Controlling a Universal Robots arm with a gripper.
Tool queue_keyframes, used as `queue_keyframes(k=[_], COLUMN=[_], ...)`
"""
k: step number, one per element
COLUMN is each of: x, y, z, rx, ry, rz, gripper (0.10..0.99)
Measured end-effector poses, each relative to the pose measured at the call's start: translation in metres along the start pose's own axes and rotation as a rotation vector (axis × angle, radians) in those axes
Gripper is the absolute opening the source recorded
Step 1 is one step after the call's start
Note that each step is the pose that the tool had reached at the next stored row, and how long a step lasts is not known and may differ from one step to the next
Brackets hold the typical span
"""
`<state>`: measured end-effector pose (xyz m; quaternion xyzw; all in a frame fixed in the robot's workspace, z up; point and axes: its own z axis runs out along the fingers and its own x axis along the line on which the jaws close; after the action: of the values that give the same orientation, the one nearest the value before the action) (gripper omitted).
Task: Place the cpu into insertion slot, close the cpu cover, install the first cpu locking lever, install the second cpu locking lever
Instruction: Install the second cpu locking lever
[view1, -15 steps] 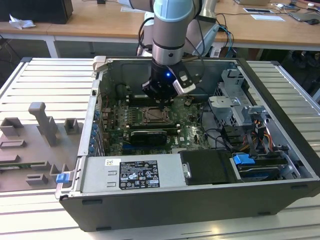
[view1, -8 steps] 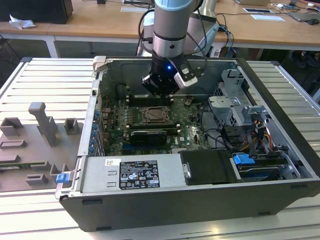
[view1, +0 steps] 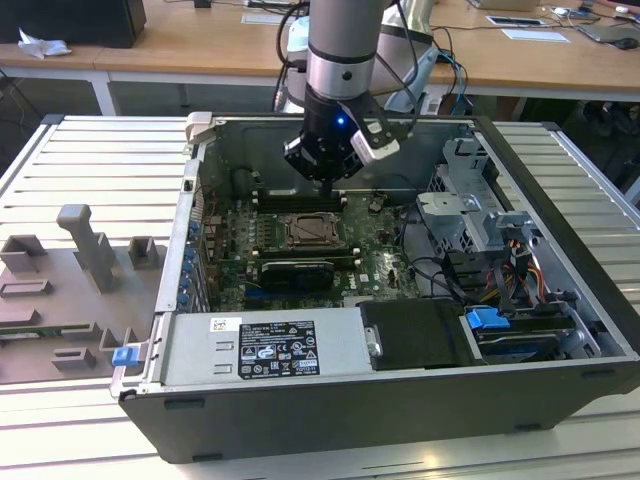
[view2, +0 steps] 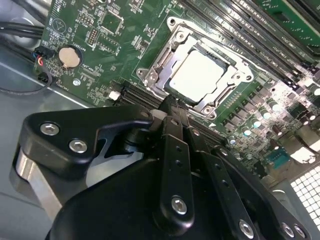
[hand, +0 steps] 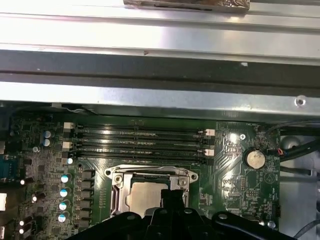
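Gripper over seated CPU

Motherboard (view1: 300, 255), one, lies w/in an open PC case (view1: 560, 230). One insertion slot (view2: 150, 75), cpu cover (view2: 170, 52) closed around it. One cpu (view2: 202, 75) sits inside, pale face showing thru the frame. Gripper (view2: 170, 102) hangs just above socket edge, fingers pressed together, holding nothing. Locking levers hard to make out.

The pale beige-silver cpu (view2: 202, 71) lies flat in the insertion slot (view2: 240, 67), a silver-rimmed square socket mid-motherboard. The cpu cover (view2: 172, 47), a thin metal frame, appears closed around the chip.
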<state>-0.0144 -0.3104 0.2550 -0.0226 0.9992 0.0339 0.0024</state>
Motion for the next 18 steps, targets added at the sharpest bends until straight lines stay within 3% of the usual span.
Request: queue_keyframes(k=[8,18], x=[0.0005,0.0014], y=[-0.0103,-0.0306], z=[-0.0001,0.0026], rx=[0.000,-0.001], ry=[0.0000,0.0054], rz=[0.000,0.000], gripper=[0.106,0.106])
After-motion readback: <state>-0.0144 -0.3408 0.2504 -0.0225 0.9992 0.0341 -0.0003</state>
